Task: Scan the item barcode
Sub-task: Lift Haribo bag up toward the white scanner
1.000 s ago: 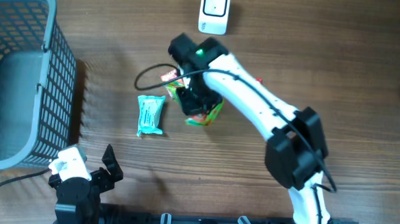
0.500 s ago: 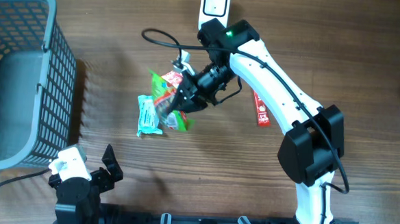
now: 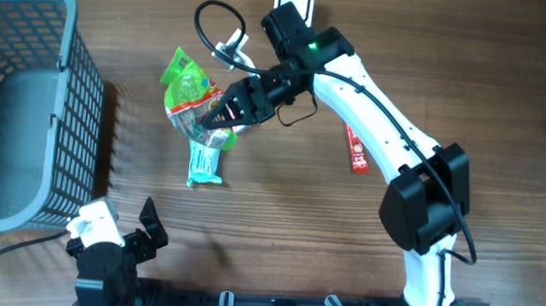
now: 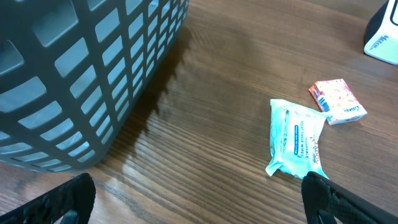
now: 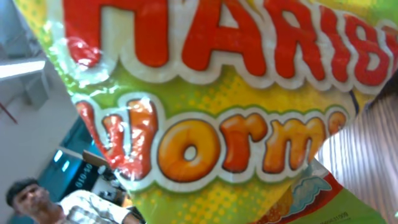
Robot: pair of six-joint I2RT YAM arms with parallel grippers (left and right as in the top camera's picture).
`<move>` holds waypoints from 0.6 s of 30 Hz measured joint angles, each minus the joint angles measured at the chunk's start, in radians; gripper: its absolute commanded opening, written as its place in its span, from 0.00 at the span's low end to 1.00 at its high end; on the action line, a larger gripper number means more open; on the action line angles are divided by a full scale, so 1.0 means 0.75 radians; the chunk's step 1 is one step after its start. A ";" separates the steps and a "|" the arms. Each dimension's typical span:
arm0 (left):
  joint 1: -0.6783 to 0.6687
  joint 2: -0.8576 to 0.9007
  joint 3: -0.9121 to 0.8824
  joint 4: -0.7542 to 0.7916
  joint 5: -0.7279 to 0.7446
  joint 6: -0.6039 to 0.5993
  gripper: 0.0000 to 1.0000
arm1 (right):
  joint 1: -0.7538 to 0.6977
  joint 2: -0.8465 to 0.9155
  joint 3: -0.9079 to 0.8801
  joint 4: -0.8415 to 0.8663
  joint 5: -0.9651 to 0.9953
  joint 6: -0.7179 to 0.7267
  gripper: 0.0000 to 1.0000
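Note:
A green and yellow Haribo candy bag (image 3: 188,90) hangs above the table at centre left, and my right gripper (image 3: 223,111) is shut on its lower right edge. In the right wrist view the bag (image 5: 205,106) fills the frame and hides the fingers. The white barcode scanner (image 3: 293,1) stands at the table's back edge, right of the bag. My left gripper (image 4: 199,208) rests open near the front left with nothing between its fingers.
A teal wipes packet (image 3: 204,162) lies just below the raised bag. A small orange box (image 4: 336,101) lies beside the packet (image 4: 297,138). A red stick pack (image 3: 355,150) lies left of the arm. A grey basket (image 3: 75,86) fills the left side.
My right arm has lifted the candy bag off the table and swung it left and toward the back. The red stick pack came into view. The left arm has not moved.

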 measured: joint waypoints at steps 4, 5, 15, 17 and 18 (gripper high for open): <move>0.000 0.000 0.000 0.000 0.000 0.000 1.00 | 0.000 0.000 0.000 0.073 0.035 -0.055 0.05; 0.000 0.000 0.000 0.000 0.000 0.000 1.00 | 0.000 0.000 0.000 0.081 0.049 -0.080 0.04; 0.000 0.000 0.000 0.001 0.000 0.000 1.00 | 0.009 0.000 0.001 0.054 0.644 0.142 0.04; 0.000 0.000 0.000 -0.001 0.001 0.000 1.00 | 0.015 0.000 0.000 -0.011 0.990 0.287 0.04; 0.000 0.000 0.000 0.000 0.000 0.000 1.00 | 0.017 0.000 -0.001 -0.032 1.121 0.349 0.04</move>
